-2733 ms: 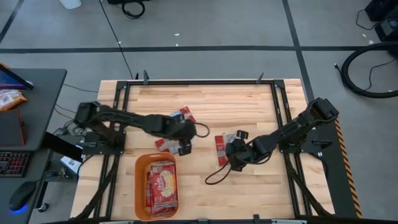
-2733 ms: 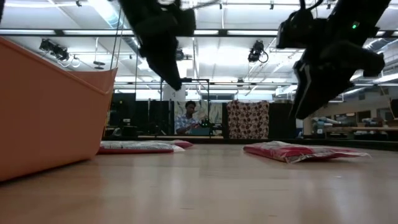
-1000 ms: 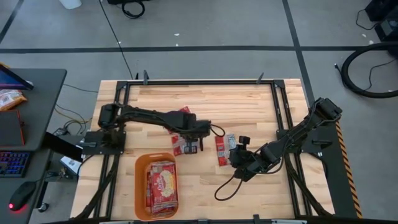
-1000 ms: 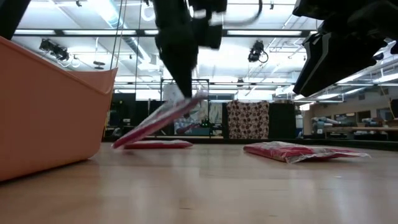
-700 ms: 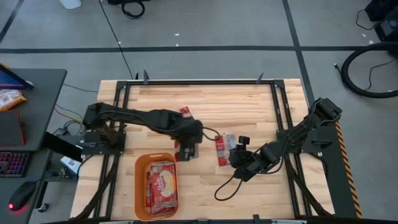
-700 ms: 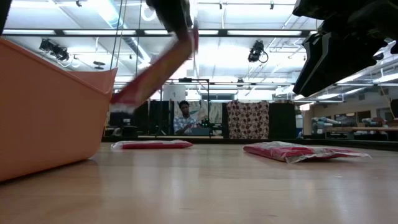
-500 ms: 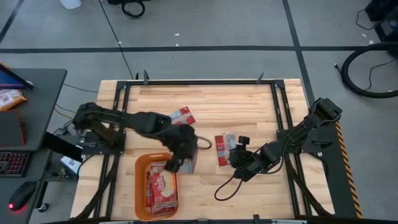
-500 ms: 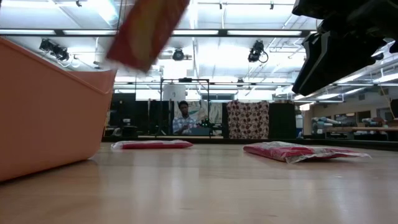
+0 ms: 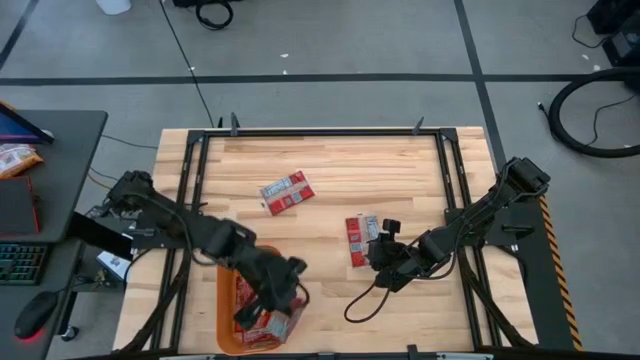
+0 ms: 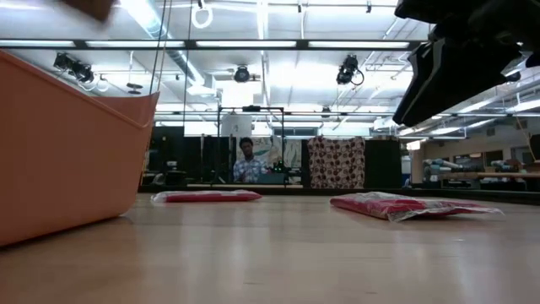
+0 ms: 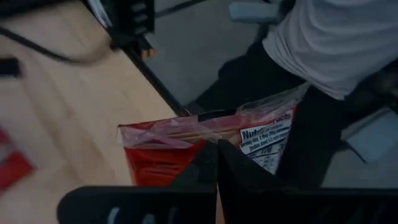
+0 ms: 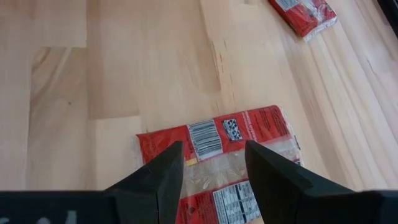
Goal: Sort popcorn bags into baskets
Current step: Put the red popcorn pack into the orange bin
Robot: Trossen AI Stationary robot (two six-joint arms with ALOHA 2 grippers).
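Observation:
My left gripper (image 9: 272, 298) is over the orange basket (image 9: 226, 272) at the table's near left, shut on a red popcorn bag (image 11: 186, 146). Other red bags (image 9: 262, 325) lie flat in the basket. My right gripper (image 9: 378, 255) is open and hovers over a red bag with grey-white panels (image 12: 217, 152) that lies flat on the table. Its fingers stand on either side above the bag without touching it. A third bag (image 9: 287, 192) lies flat farther back; it also shows in the right wrist view (image 12: 305, 14). My left gripper pinches the red bag between its two shut fingers (image 11: 208, 165), at the bag's middle near its closer edge (image 11: 214, 144). The bag sticks out past the fingertips, its crimped end (image 11: 186, 127) away from the gripper, lifted clear above the basket.
The basket's wall (image 10: 67, 143) fills the left of the low view, with two bags (image 10: 207, 196) (image 10: 413, 205) flat on the wood beyond. A person in a white top (image 11: 336, 37) stands just off the table's near edge. A dark cable (image 9: 365, 300) lies by my right gripper.
My left gripper has lifted the red bag off the table's middle by one end. It has carried it up and toward the near left, until it came over the basket. The bag has swung clear of the table. My right arm has moved only a little.

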